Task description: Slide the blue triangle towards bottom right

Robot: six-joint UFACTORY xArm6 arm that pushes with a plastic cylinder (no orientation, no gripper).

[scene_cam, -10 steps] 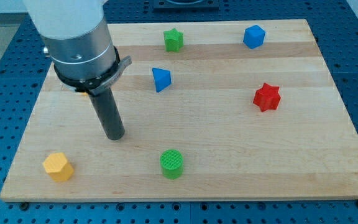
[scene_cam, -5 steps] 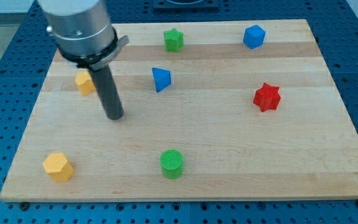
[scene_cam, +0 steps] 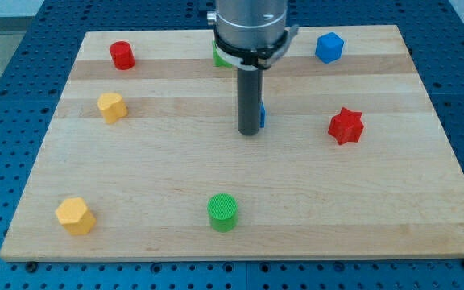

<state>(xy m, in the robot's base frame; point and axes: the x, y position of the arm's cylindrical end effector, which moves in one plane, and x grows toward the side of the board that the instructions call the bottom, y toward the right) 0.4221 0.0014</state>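
far at the view's left, near the bottom edge: a yellow hexagonal block [scene_cam: 75, 216]. above it, a smaller yellow block [scene_cam: 112, 106], and higher up a red cylinder [scene_cam: 121, 55] close to the board [scene_cam: 135, 177]'s top edge. all three well apart from the action.

toward the middle: a green cylinder [scene_cam: 222, 212] low down, and a green block [scene_cam: 218, 56] at the top, mostly masked by the arm's housing, shape not readable.

centre: my tip [scene_cam: 250, 132] planted on the wood, a bare rod with nothing to open or grip. blue triangle [scene_cam: 262, 115] almost wholly hidden behind the rod, only a sliver peeking out at its right side, touching or just beside. probably placed on the triangle's left to drive it rightward; a downward component looks needed too.

right: a red star [scene_cam: 345, 126], near the likely path, and a blue cube [scene_cam: 329, 47] up top.
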